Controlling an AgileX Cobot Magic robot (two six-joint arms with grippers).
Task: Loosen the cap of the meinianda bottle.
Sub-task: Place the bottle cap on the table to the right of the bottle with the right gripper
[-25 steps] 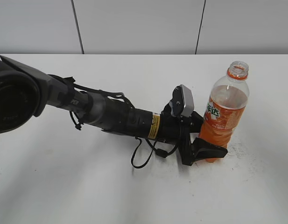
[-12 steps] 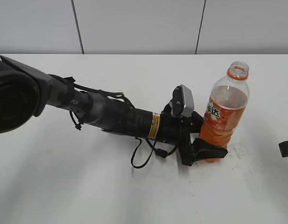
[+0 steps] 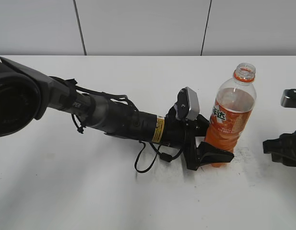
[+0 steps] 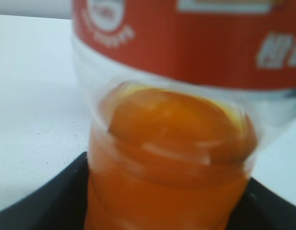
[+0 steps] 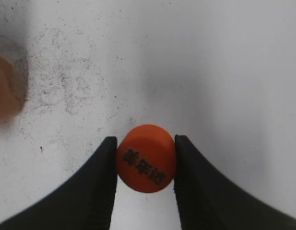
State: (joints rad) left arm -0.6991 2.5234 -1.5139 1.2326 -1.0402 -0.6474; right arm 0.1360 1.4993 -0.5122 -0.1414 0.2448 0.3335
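We've got the left tool (image 3: pixel 216 155) clamped on the bottle (image 3: pixel 231 115), the right tool (image 5: pixel 145 165) pinching the cap (image 5: pixel 146 158), apparently low over the table (image 5: pixel 210 72): set it down gently.

Lab: bare white table (image 3: pixel 90 191), panelled wall (image 3: pixel 138 26)

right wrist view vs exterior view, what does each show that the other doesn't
Only the right wrist view shows the cap, off the bottle and pinched between the right gripper fingers above the table.

Only the exterior view shows the bottle's open neck and the left gripper clamped around the lower body of the meinianda bottle.

Both show the white table and the right gripper, which the exterior view catches only partly at its right edge.
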